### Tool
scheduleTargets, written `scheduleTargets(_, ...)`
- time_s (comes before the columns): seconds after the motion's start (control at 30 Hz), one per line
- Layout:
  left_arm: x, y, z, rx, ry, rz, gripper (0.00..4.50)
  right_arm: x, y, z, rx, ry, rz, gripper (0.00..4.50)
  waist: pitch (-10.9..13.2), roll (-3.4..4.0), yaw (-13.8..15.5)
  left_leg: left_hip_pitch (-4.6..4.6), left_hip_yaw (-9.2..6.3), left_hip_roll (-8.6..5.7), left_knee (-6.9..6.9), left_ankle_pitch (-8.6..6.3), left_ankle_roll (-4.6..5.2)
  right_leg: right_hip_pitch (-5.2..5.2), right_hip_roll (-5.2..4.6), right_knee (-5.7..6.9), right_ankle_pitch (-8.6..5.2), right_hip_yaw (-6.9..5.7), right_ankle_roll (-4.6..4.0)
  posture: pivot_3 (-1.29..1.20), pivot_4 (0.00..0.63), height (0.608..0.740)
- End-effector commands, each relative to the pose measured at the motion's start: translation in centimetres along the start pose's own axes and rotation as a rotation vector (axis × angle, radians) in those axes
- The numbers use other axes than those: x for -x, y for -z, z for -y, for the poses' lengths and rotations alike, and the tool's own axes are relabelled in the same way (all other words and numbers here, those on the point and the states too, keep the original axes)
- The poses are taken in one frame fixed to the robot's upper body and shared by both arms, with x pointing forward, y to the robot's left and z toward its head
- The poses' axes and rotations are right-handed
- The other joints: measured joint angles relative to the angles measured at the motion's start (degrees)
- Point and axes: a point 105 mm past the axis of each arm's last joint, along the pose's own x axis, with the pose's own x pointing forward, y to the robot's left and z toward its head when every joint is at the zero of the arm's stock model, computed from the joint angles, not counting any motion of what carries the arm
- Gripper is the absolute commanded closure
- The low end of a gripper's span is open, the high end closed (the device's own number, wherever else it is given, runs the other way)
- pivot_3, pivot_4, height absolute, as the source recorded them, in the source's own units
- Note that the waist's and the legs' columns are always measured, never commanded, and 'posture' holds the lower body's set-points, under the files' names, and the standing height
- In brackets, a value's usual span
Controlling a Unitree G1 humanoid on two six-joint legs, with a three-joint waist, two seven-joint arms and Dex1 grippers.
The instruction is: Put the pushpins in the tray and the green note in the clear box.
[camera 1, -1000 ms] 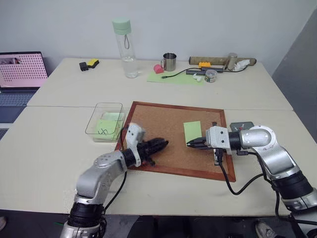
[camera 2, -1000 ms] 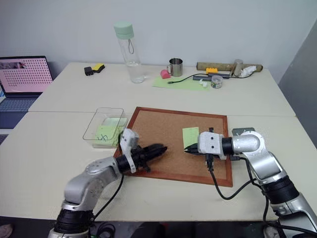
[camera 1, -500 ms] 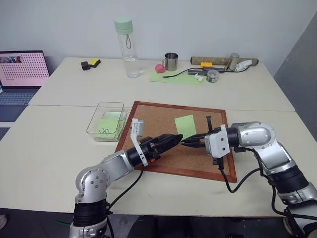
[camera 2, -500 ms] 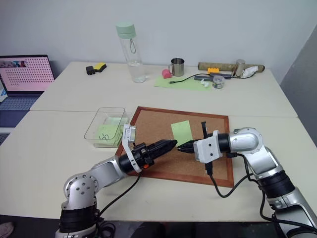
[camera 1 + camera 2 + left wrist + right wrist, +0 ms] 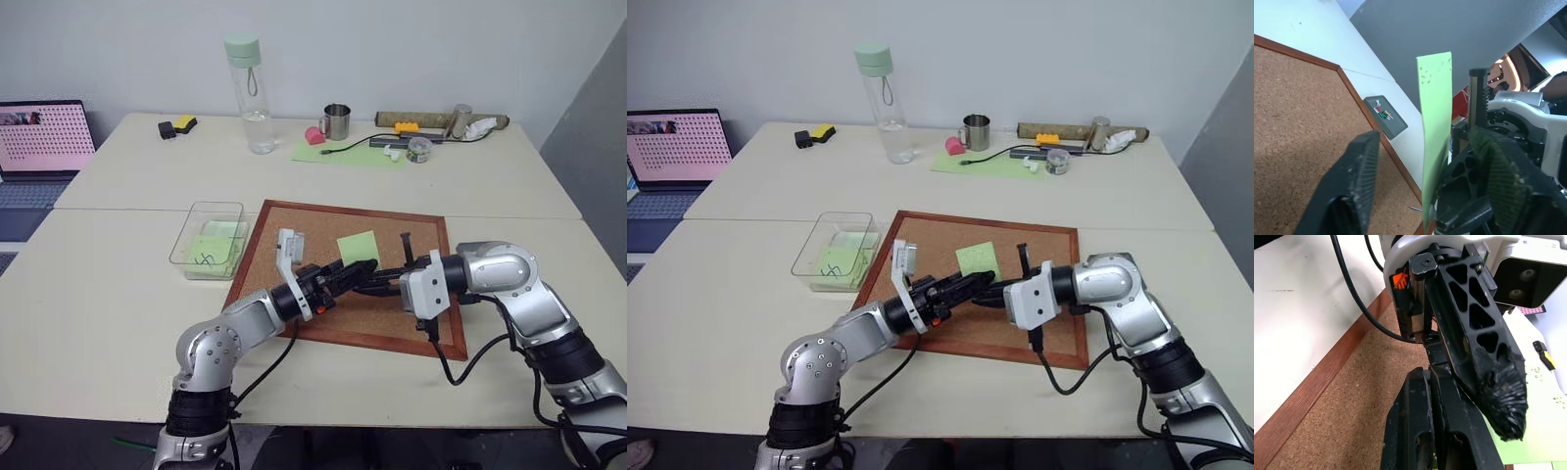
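Right black two-finger gripper point(image 5: 991, 292) pressed together on the pale green rectangular paper note point(image 5: 978, 259), now lifted clear of the brown corkboard point(image 5: 931, 245). Left gripper point(image 5: 972, 284) has closed in, fingers spread either side of it: looks like a handover toward the transparent rectangular plastic box point(image 5: 835, 251). Small dark grey tray point(image 5: 1385, 122) holds pushpins point(image 5: 1384, 114).

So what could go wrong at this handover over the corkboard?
1. The right gripper is shut on the green note by one edge, and the open left gripper straddles it; closing off-centre could crease or miss the slip.
2. If the right lets go early, the note could drop onto the corkboard.
3. The clear box lies well to the left, so a weak pinch might lose the note on the way.
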Motion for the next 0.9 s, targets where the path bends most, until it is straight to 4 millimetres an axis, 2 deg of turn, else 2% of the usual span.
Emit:
scheduleTargets(0.03,-0.4,0.5,0.4,-0.058,0.014,-0.025,2.43,-0.1,-1.0,0.3,0.052,0.004,0.028,4.50,0.0,0.00,0.0,0.00,0.00,0.00,0.00,0.00,0.00,0.00,0.00,0.00,0.00,0.00,0.00,0.00,0.150,0.740)
scheduleTargets(0.1,-0.4,0.6,0.2,-0.057,-0.002,-0.020,2.70,-0.1,-1.0,0.2,0.052,0.003,0.028,4.50,0.0,0.00,0.0,0.00,0.00,0.00,0.00,0.00,0.00,0.00,0.00,0.00,0.00,0.00,0.00,0.00,0.150,0.740)
scheduleTargets(0.3,-0.4,0.7,-0.2,-0.061,-0.022,-0.015,3.95,0.0,-0.8,0.1,0.051,0.003,0.025,4.50,0.0,0.00,0.0,0.00,-0.01,0.00,0.00,0.00,0.00,0.00,0.00,0.00,0.00,0.00,0.00,0.00,0.150,0.740)
scheduleTargets(0.43,-0.3,0.8,-1.2,-0.075,-0.073,-0.008,4.50,0.1,-0.8,0.2,0.057,0.013,0.027,4.50,0.0,0.00,0.0,0.00,0.00,0.00,0.00,0.00,0.00,0.00,0.00,0.00,0.00,0.00,0.00,0.00,0.150,0.740)
scheduleTargets(0.53,-0.4,0.6,-2.1,-0.111,-0.123,-0.004,4.50,0.1,-1.0,0.6,0.067,0.032,0.036,4.50,0.0,0.00,0.0,0.00,0.00,0.00,0.00,0.00,0.00,0.00,0.00,0.00,0.00,0.00,0.00,0.00,0.150,0.740)
scheduleTargets(0.73,-0.2,1.0,-5.1,-0.216,-0.273,-0.033,4.50,0.6,-1.4,1.7,0.067,0.101,0.046,4.50,0.0,0.00,0.1,0.00,0.00,-0.01,0.00,0.00,0.00,0.00,0.00,0.00,0.00,0.00,0.00,0.00,0.150,0.740)
scheduleTargets(0.83,-0.4,1.0,-5.3,-0.226,-0.280,-0.021,4.50,1.9,-1.1,2.5,0.001,0.188,0.027,4.50,0.0,0.00,0.2,-0.02,0.00,-0.01,0.00,0.00,0.00,-0.02,0.00,-0.01,0.00,0.00,0.00,0.00,0.150,0.740)
scheduleTargets(0.9,-0.5,0.7,-4.9,-0.237,-0.271,-0.003,4.50,3.8,0.4,2.9,-0.095,0.259,-0.044,4.50,0.0,0.00,0.3,-0.02,-0.01,-0.01,0.00,0.00,0.00,-0.01,-0.01,-0.01,0.00,0.00,0.00,0.00,0.150,0.740)
